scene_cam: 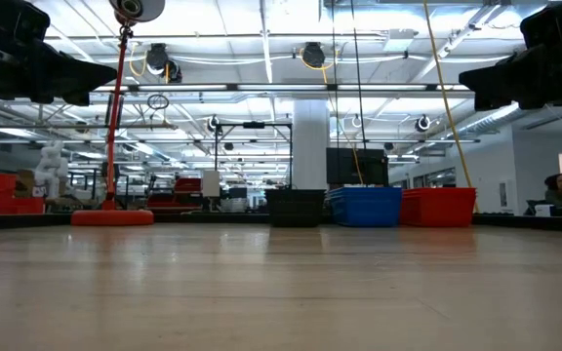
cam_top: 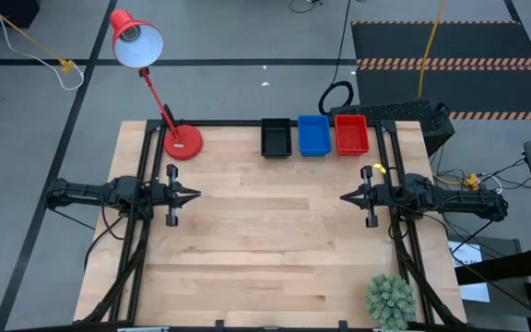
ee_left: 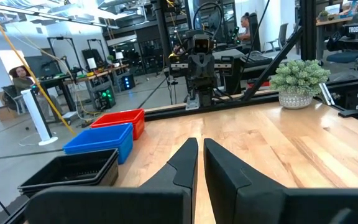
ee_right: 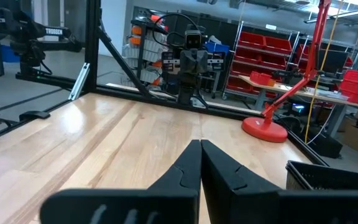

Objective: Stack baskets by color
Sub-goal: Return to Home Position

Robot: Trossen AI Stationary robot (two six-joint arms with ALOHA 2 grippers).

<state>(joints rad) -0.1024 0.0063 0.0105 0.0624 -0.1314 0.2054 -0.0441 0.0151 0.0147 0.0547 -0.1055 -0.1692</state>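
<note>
You've got the black baskets (cam_top: 276, 137), blue baskets (cam_top: 313, 135) and red baskets (cam_top: 351, 134) side by side in a row, upper centre of the high view, at the table's (cam_top: 265, 249) top edge. Left gripper (cam_top: 194, 195) sits mid-left, fingers pressed together, holding nothing. Right gripper (cam_top: 344, 197) mid-right, same. Their tips face each other, well apart. Red lamp (cam_top: 182, 142) stands left of the black ones.

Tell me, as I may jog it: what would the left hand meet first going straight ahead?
The left hand would probably meet the right hand facing it; only table top lies between.
</note>
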